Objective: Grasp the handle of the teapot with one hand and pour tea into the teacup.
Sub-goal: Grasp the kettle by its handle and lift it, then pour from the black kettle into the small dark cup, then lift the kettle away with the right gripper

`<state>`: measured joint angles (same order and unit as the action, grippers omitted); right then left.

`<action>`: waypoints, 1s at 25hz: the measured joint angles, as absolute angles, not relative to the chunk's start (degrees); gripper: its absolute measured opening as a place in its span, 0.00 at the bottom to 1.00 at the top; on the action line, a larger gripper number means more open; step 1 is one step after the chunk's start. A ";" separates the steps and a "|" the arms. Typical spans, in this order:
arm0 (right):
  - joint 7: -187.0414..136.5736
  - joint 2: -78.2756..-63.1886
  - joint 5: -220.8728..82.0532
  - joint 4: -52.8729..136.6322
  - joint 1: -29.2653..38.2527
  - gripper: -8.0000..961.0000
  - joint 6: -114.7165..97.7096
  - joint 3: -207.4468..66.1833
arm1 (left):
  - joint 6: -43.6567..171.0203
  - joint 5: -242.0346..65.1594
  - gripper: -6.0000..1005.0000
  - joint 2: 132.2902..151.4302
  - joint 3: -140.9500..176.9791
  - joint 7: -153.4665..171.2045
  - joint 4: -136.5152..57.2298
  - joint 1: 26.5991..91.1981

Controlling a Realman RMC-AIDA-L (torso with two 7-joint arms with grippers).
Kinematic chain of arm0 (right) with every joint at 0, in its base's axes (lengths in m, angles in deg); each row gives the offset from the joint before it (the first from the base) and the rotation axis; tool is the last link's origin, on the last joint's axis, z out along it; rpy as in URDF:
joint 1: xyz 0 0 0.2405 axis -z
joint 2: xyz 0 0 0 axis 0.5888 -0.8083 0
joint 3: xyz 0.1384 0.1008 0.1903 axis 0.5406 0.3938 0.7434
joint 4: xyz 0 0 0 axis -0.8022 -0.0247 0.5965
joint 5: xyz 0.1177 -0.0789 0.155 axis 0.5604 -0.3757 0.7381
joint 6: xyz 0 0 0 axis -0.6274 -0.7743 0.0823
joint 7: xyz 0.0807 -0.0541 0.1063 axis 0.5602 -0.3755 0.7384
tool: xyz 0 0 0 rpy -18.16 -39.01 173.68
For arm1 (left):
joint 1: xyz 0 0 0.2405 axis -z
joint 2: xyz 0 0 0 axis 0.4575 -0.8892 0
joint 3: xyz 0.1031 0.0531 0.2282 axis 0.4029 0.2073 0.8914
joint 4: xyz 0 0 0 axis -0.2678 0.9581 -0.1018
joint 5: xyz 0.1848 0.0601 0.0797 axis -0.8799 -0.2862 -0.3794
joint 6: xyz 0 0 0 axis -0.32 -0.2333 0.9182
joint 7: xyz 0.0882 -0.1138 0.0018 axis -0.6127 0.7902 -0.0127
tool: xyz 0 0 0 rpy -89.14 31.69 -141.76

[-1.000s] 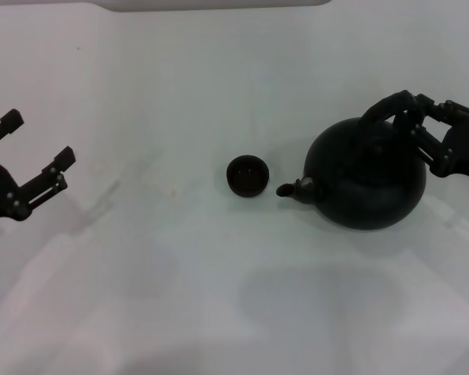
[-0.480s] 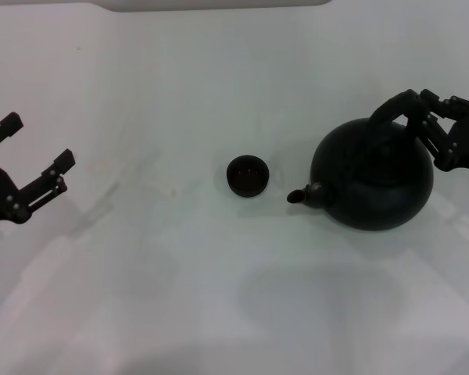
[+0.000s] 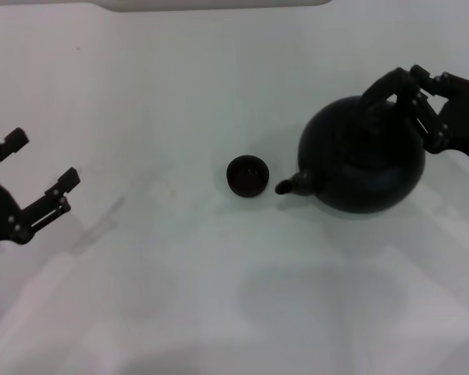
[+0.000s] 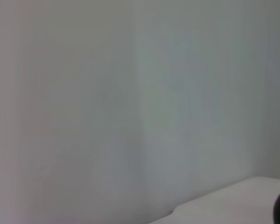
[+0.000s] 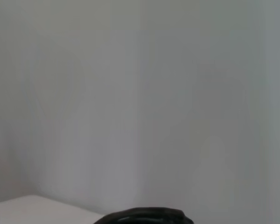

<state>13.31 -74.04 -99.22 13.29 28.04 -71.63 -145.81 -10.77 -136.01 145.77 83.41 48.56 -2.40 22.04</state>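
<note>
Left gripper (image 3: 43, 166) sits parked at the left edge of the white table (image 3: 172, 297), black fingers spread wide, nothing between them, well apart from everything else. Moving right: tiny round dark brown-black handleless teacup (image 3: 247, 176) stands upright near the table's middle, alone. Just beside it, a short stubby spout (image 3: 291, 184) points at the cup's rim, close but apart. Spout belongs to the large round squat matte-black teapot (image 3: 361, 166), tilted spout-down and apparently lifted clear of the table, judging by the separate shadow below. Thick black arched bail handle (image 3: 388, 88) rises over the pot's far right side; right gripper (image 3: 424, 95) is clamped on it there, fingers pinching the arch. Key relation: cup lies to the left of the claw, along the pot's spout-to-handle line, so the pour looks to need a little more leftward carry until the spout tip is over the cup's mouth, then more tilt. Right arm is the only one placed for it. Hard to make out: black fingers merge with black handle; lid not distinguishable; cup contents unreadable. Right wrist view catches only a dark curved sliver; left wrist view shows blank wall.
</note>
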 joint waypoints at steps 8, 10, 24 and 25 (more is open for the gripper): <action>7.05 -74.04 -92.92 7.19 28.51 0.21 -67.65 -153.88 | -13.59 -136.03 0.86 145.76 81.55 47.22 -6.35 21.27; 5.50 -74.08 -91.80 5.54 28.65 0.21 -65.35 -155.86 | -13.61 -136.07 0.86 145.77 81.63 47.20 -6.46 21.12; -2.18 -74.12 -88.46 -3.38 29.22 0.20 -52.65 -160.87 | -13.68 -136.12 0.86 145.85 81.50 47.09 -7.39 20.38; -2.55 -74.12 -88.45 -3.65 29.22 0.20 -52.16 -160.94 | -13.68 -136.08 0.86 145.79 81.47 47.06 -7.39 20.38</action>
